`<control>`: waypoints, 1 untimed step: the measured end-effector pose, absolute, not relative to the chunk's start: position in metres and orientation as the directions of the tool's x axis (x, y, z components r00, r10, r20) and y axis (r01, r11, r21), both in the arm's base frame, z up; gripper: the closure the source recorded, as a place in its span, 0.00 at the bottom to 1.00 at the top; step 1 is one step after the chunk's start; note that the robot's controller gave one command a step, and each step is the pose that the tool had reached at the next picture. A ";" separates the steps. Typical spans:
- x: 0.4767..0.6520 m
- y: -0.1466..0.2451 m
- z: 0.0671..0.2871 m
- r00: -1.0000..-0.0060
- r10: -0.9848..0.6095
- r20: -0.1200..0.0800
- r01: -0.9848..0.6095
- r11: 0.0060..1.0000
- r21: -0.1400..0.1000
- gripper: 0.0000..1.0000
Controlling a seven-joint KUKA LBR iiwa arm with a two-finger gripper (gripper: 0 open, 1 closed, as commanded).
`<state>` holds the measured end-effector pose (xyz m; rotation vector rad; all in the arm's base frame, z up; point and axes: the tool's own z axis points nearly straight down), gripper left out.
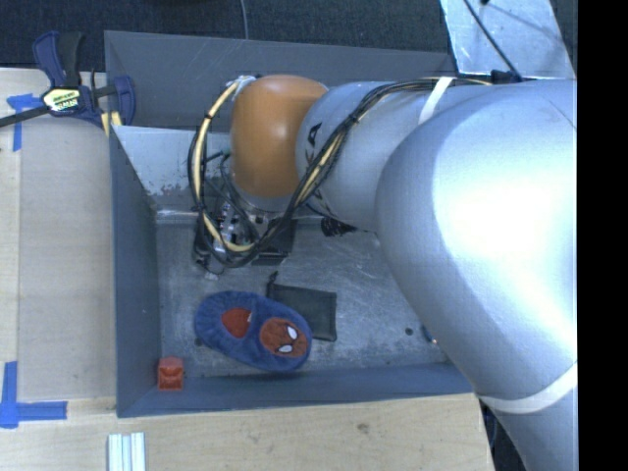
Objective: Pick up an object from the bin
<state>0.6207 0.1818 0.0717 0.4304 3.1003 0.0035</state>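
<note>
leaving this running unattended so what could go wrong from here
The hand sits low near the bin wall, apart from every item; a grasp here may catch nothing or scrape metal. The blue slipper lies against the dark flat pad, so lifting one might drag the other. The red block is tucked in a corner, likely hard to reach.

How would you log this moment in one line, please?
gripper: low in bin, view's upper left | nearest: blue slipper, black flat pad | red block: lower-left corner
</note>
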 end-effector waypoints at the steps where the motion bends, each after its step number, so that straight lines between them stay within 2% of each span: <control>1: 0.621 0.180 0.126 -0.962 0.274 -0.001 0.274 0.962 -0.001 1.00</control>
